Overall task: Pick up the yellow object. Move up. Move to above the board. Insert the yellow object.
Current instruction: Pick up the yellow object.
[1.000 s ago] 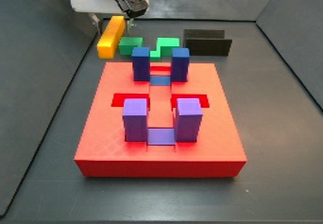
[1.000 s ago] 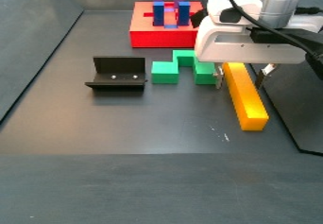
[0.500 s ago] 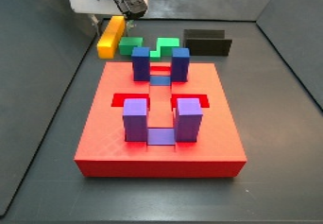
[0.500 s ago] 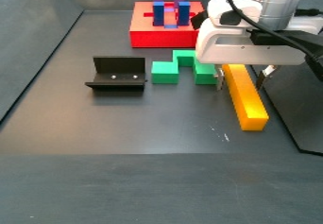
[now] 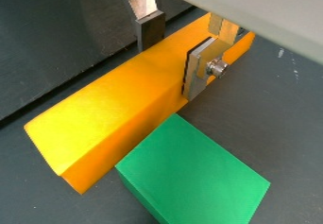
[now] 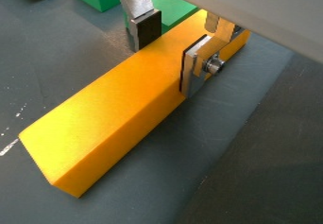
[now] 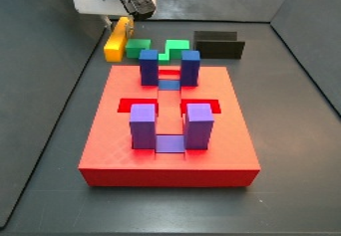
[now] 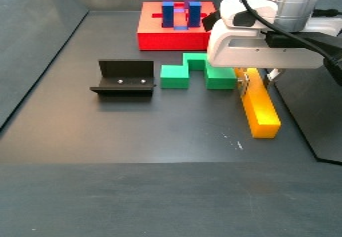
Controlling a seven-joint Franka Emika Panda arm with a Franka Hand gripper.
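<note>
gripper (image 6: 175,44) clamped across yellow object (image 6: 120,114) | green block (image 5: 194,175) just beside | board (image 7: 170,140) well apart

Even, bright, shadow-soft light, crisp focus throughout; gripper (image 6: 175,41) housing near the wrist lens slightly blurred

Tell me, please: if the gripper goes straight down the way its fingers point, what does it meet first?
Most likely the yellow bar. The gripper is over one end of it, with the fingers on both sides. Only the dark floor appears to lie below the bar.
</note>
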